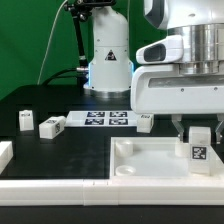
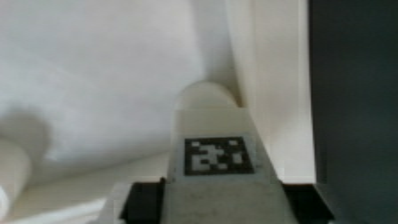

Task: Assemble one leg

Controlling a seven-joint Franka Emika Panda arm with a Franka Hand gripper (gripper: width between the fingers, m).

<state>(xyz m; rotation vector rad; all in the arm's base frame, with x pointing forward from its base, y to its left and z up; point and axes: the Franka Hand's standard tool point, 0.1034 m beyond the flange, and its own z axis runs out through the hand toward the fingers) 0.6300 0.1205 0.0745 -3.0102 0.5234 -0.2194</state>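
My gripper (image 1: 199, 132) is shut on a leg (image 1: 199, 145), a small white block with a marker tag on its face. It holds the leg upright over the large white square piece (image 1: 150, 165), at its corner on the exterior view's right. In the wrist view the leg (image 2: 217, 150) runs out from between my dark fingers (image 2: 148, 200), tag facing the camera, its rounded far end close to the square piece's raised rim (image 2: 267, 60). Whether the leg touches the square piece I cannot tell.
The marker board (image 1: 106, 119) lies at the table's middle. Loose legs lie on the black table: one (image 1: 25, 121) and another (image 1: 52, 126) at the exterior view's left, a third (image 1: 145, 121) by the board. A white part (image 1: 4, 155) sits at the left edge.
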